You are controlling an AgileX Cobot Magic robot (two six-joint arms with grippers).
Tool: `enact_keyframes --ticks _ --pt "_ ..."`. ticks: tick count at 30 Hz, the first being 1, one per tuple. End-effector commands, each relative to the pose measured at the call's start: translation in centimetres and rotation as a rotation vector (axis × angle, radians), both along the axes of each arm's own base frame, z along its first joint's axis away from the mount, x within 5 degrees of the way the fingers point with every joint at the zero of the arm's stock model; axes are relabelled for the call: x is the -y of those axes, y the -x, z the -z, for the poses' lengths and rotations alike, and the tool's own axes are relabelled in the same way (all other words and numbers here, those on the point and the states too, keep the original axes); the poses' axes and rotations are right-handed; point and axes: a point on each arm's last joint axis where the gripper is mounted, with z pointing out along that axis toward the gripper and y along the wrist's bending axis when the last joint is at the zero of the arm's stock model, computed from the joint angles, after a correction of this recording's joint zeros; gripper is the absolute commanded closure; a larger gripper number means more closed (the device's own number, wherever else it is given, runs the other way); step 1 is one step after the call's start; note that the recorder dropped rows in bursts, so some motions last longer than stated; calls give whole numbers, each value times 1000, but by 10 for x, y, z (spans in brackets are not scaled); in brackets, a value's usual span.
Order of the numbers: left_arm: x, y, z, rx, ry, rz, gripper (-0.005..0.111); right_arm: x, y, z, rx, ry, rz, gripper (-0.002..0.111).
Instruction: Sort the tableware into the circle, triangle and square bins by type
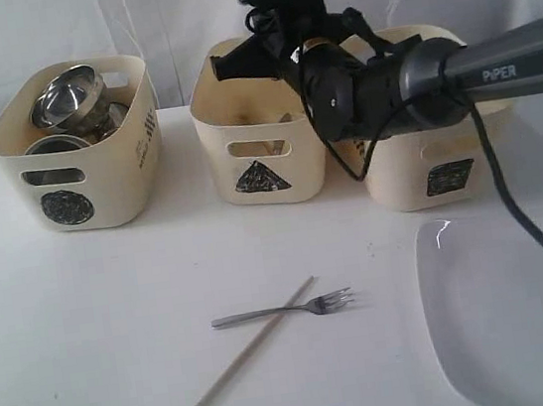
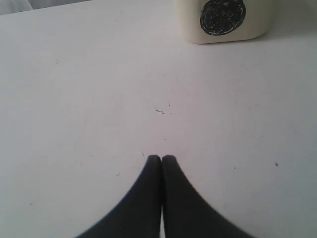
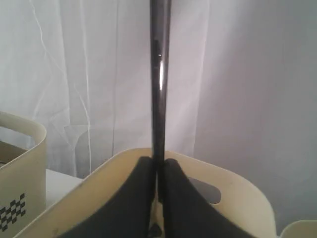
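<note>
Steel bowls point(image 1: 63, 100) sit in the far-left circle bin point(image 1: 100, 191), but fork point(image 1: 286, 310), chopstick point(image 1: 224, 374) and plate point(image 1: 517, 316) lie unsorted on the near worktop point(image 1: 68, 330). Only its wrist view shows the right tool point(image 3: 158, 164) pinching a slim steel utensil point(image 3: 160, 74) upright over the middle triangle bin point(image 1: 213, 121); the left tool point(image 2: 161, 158), pressed together and empty, appears only in its own view, near the circle bin.
</note>
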Motion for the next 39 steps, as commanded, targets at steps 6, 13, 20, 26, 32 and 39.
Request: enact_keyframes --ticks 6,13,20,26,32,39 --pt "1 0 1 2 12 5 107 -1 -13 -4 -7 -18 -4 81" --pt "1 0 1 2 12 5 107 0 7 -51 -77 -31 -80 82" --pt "1 0 1 2 12 5 107 -10 60 -58 -600 122 -363 108" --pt "1 0 1 2 12 5 107 -39 104 -38 -785 558 -745 108" --pt "1 0 1 2 12 5 107 -50 132 -15 -919 880 -997 108" --pt "1 0 1 2 12 5 107 -52 127 8 -950 971 -1070 73"
